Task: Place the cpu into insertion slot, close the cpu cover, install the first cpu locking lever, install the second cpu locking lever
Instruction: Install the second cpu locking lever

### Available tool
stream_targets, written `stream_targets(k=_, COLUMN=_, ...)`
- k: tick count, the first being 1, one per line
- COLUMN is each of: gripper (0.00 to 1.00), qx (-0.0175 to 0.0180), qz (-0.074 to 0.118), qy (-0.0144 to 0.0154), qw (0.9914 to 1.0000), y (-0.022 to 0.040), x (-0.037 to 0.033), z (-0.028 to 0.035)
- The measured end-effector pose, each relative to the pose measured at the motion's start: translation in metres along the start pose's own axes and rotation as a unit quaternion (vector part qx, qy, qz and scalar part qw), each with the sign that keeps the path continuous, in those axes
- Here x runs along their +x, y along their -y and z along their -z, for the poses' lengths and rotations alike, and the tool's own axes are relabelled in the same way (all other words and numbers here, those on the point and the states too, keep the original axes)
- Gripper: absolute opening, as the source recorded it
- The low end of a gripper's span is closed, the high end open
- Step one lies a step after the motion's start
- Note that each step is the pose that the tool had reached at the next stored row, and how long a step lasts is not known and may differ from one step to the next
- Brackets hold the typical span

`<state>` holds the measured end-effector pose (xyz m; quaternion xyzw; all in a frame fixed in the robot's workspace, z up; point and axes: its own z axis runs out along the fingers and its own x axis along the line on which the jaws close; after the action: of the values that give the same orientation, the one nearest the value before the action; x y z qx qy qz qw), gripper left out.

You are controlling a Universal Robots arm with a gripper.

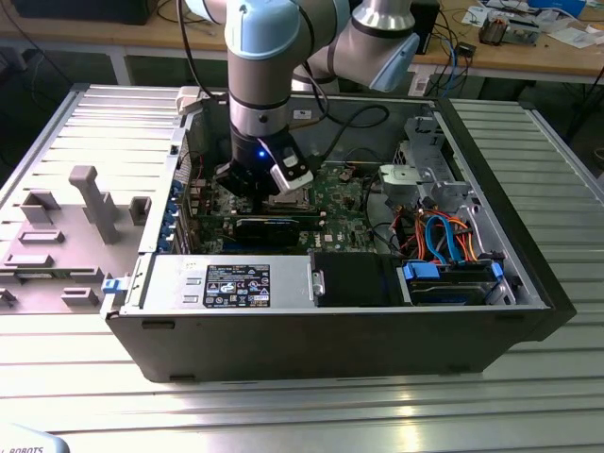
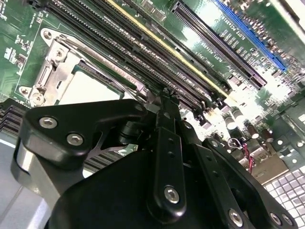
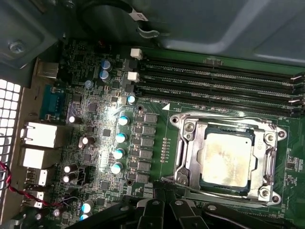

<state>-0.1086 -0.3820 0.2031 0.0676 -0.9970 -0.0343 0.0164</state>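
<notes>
Cpu (image 3: 225, 159) sits in the insertion slot (image 3: 267, 193) under the lowered cpu cover (image 3: 187, 153), beside long memory slots (image 3: 214, 81); the gripper (image 3: 164, 188) hovers at the socket's edge, fingers apparently together.

The cpu (image 3: 225, 159) sits in the insertion slot (image 3: 187, 157), cpu cover (image 3: 270, 157) over it.

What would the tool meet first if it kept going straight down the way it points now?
Probably the green motherboard at the edge of the insertion slot, beside the cpu cover lying over the cpu. The tool sits close; depth is unclear.
</notes>
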Motion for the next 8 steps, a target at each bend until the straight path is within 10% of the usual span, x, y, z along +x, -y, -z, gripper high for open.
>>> stream_targets(k=8, gripper=0.11, qx=0.0001, qz=0.001, qy=0.0001, qw=1.0, y=0.0077, x=0.0025, z=0.0005)
